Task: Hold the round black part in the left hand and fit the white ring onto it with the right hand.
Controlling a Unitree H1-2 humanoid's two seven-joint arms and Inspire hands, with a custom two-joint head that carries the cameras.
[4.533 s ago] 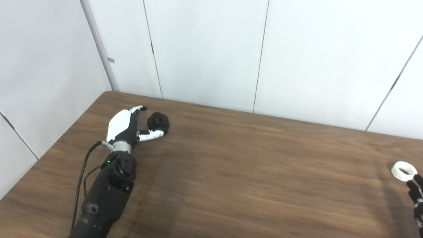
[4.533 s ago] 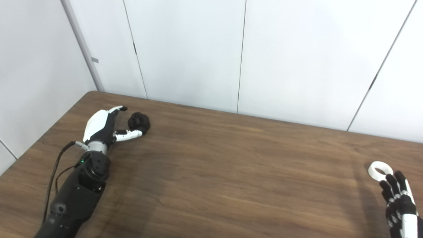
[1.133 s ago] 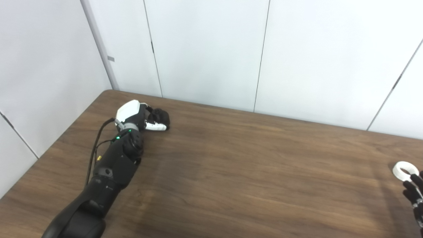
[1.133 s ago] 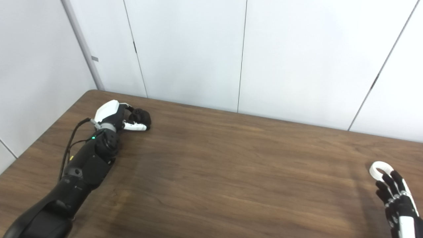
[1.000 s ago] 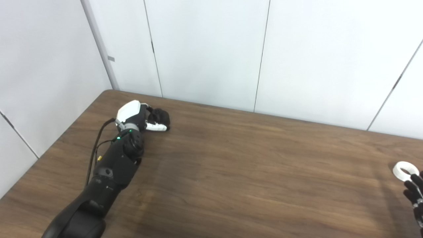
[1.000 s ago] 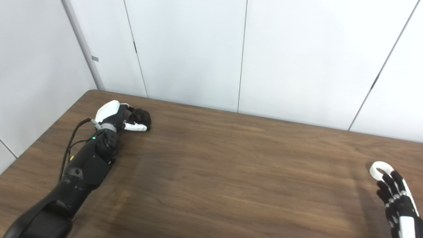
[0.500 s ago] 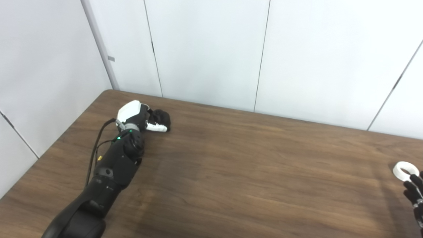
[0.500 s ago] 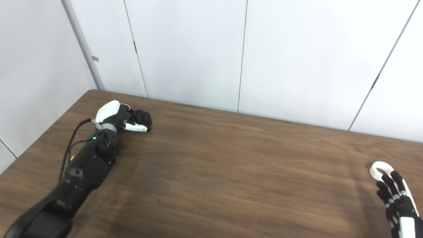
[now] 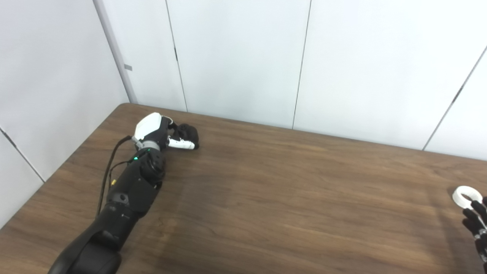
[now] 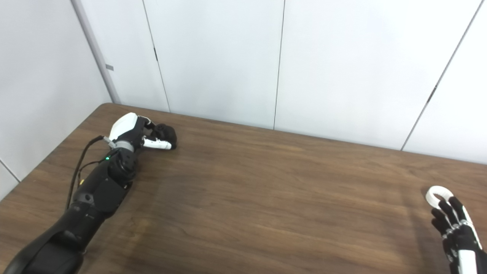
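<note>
Black part (image 9: 187, 132) is at the upper left of the frame, on the brown surface (image 9: 274, 190), and the left hand (image 9: 159, 131) has its fingers closed around it. At the right edge the right hand (image 10: 454, 228) holds nothing, fingers apart, just beside the white ring (image 10: 438, 194). Only the first grasp looks done; lifting, taking the ring and fitting are left.

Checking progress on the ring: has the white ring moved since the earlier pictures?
No. The white ring lies at the same spot on the table near its right edge; the right hand has not lifted it.
</note>
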